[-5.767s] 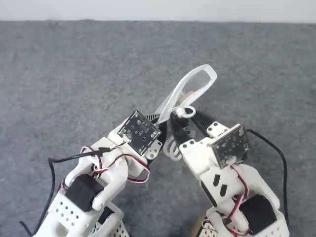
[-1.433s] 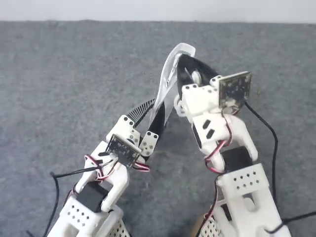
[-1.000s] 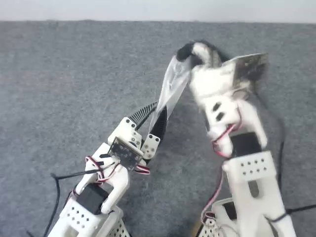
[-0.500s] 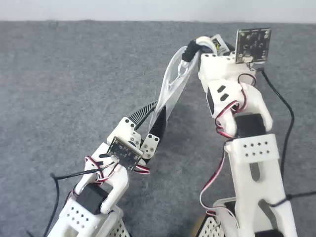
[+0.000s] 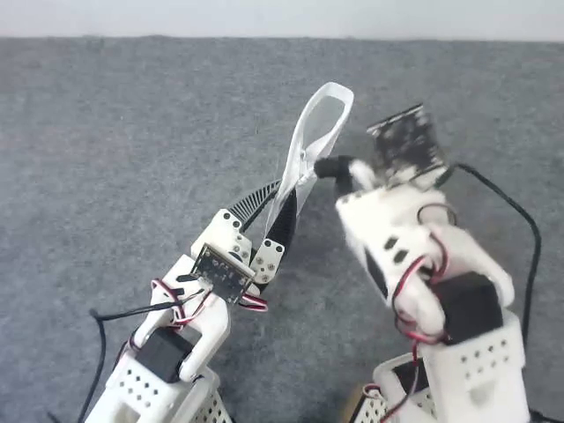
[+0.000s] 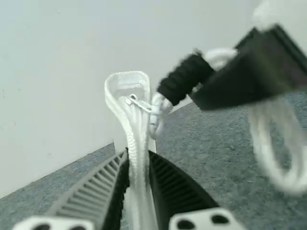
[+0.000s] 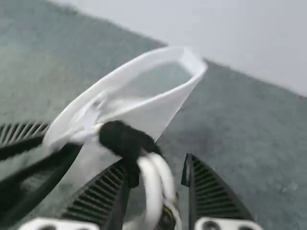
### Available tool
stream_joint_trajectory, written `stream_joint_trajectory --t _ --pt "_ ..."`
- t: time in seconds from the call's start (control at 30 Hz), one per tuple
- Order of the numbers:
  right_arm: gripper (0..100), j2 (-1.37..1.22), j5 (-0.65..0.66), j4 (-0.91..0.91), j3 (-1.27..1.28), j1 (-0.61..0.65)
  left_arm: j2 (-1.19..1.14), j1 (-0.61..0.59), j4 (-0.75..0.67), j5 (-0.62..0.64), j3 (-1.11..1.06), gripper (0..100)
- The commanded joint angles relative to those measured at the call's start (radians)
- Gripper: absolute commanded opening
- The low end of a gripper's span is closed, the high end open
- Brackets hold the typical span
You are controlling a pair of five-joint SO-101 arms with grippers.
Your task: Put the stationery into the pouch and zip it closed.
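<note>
Zipping step: the left jaws pinch the pouch (image 5: pixel 289 189) upright, the right jaws sit part open around the zip cord (image 5: pixel 330 166); next needs a steady pull along the top edge

**Pouch held upright between two arms**

The left gripper (image 5: pixel 280 204) is pinching the lower end of the translucent pouch (image 5: pixel 298 152), one ribbed black finger (image 5: pixel 254 199) on each side of it. The pouch is rising off the grey table (image 5: pixel 106 132) as a narrow strip, and its top is curling into an open loop. The right gripper (image 5: pixel 348 173) is sitting just beside the pouch's middle, blurred, with the black end of a cord (image 5: pixel 327 166) touching the pouch's edge. Red, white and black wires are trailing along both white arms. A pale wall (image 5: pixel 264 18) is running along the table's far edge.
</note>
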State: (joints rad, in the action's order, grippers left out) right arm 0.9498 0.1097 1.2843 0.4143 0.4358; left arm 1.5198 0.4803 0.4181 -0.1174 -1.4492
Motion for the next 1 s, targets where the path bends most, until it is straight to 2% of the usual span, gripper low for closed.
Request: stream_joint_trajectory --t 0.0,0.13,0.37,0.63,0.77,0.97 --pt "17.9 0.035 0.02 0.11 -0.058 0.051 0.0 -0.011 0.023 -0.005 0.016 1" --pt "26.6 0.033 0.015 0.188 -0.054 0.102 0.0 -0.009 0.021 -0.005 0.016 1" --pt "23.3 0.035 -0.068 0.142 -0.038 0.246 0.0 -0.009 0.021 -0.005 0.016 1" --pt "17.3 0.041 -0.064 -0.147 0.12 0.189 0.0 -0.011 0.021 -0.005 0.016 1" --pt "15.8 0.042 -0.064 -0.165 0.127 0.13 0.0 -0.011 0.021 -0.005 0.018 1" --pt "15.8 0.044 -0.063 -0.137 0.126 0.111 0.0 -0.011 0.021 -0.005 0.018 1"
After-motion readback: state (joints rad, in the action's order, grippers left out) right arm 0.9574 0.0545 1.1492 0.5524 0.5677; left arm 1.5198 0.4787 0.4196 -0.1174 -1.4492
